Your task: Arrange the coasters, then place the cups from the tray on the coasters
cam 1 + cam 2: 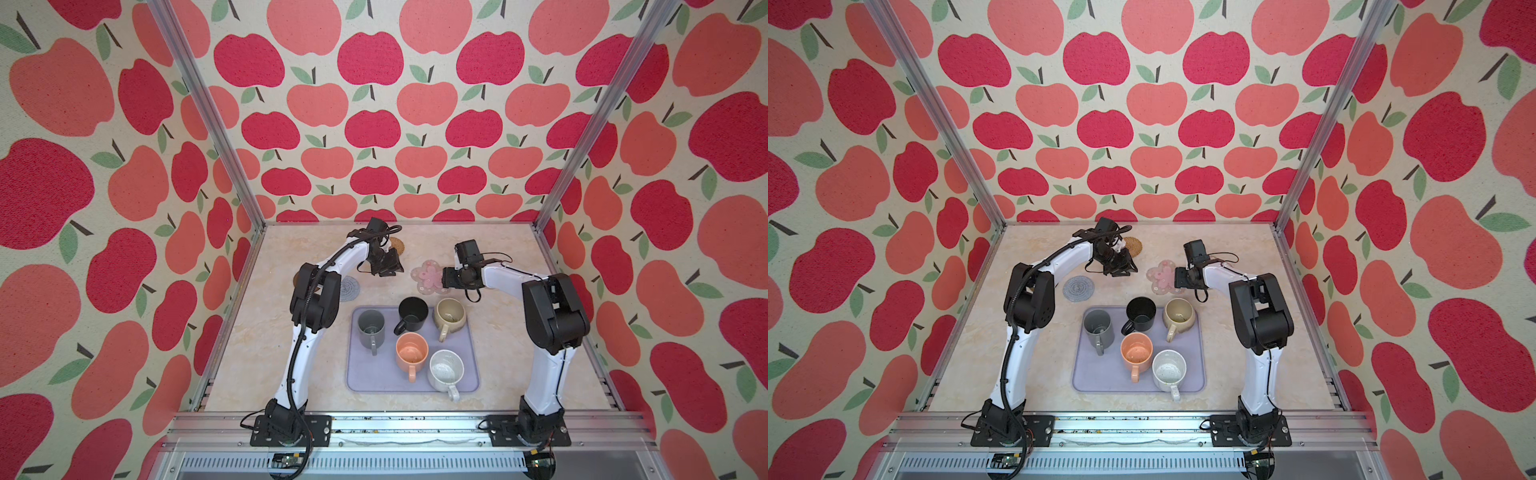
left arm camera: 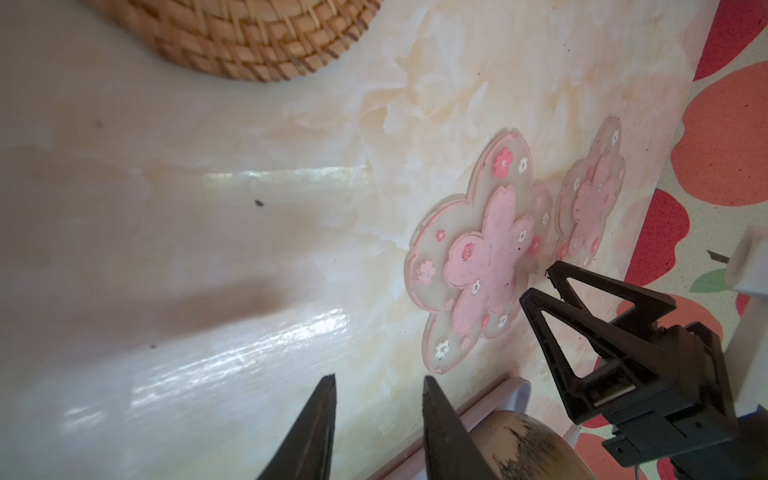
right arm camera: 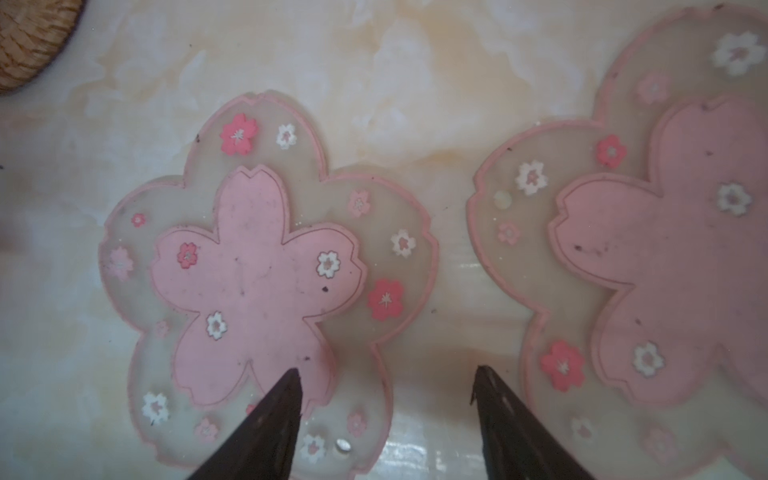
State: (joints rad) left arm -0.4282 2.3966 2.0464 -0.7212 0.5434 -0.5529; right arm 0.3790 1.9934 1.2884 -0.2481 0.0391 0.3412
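Showing second pink coaster (image 3: pixel 665 249) clearly only wrist-side, left gripper (image 2: pixel 379 377), right gripper (image 3: pixel 386 369) parted, empty

Five mugs stand upright on the lavender tray (image 1: pixel 365 376). The tall grey mug (image 1: pixel 371 328), black mug (image 1: pixel 412 316) and beige-olive mug (image 1: pixel 450 318) form the far row, with the peach-orange mug (image 1: pixel 411 353) and speckled white mug (image 1: pixel 445 370) nearer. Beyond the tray, flat on the tabletop (image 1: pixel 257 353), lie a pink flower coaster (image 3: pixel 266 282) and a second pink flower coaster (image 3: pixel 665 249), side by side and apart. There is also a grey crocheted coaster (image 1: pixel 350 287), a rattan coaster (image 1: pixel 398 245) farther back, and a dark brown disc (image 1: pixel 296 277), mostly hidden.
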